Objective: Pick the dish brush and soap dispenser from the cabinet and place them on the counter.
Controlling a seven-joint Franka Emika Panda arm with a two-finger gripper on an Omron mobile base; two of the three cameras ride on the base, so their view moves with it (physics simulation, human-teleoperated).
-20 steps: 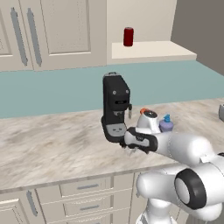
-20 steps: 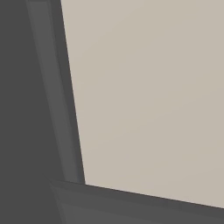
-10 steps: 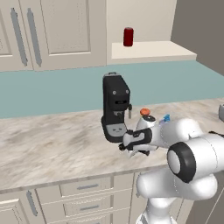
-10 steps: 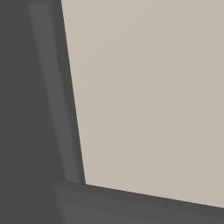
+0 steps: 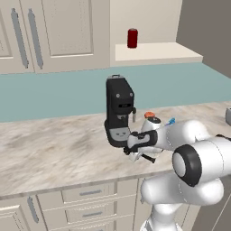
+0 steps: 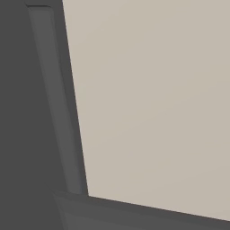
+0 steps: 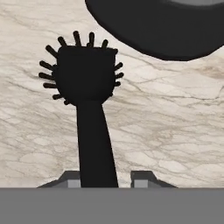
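While stretching wide under the coffee machine [image 5: 119,110], the marbled desk [image 5: 54,149] is carrying the dish brush [image 7: 85,87]. Whether the end effector [image 5: 135,153] is clamping its handle or sitting apart, I cannot tell.

Dish brush [image 7: 87,109] handle end cut off at hand view bottom; soap dispenser [image 5: 159,124] mostly hidden behind arm.

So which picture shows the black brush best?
The hand view: the dish brush fills the middle, bristly head and handle plain against the counter. In the left base view it is only a thin dark bit under the robot's hand, beside the coffee machine.
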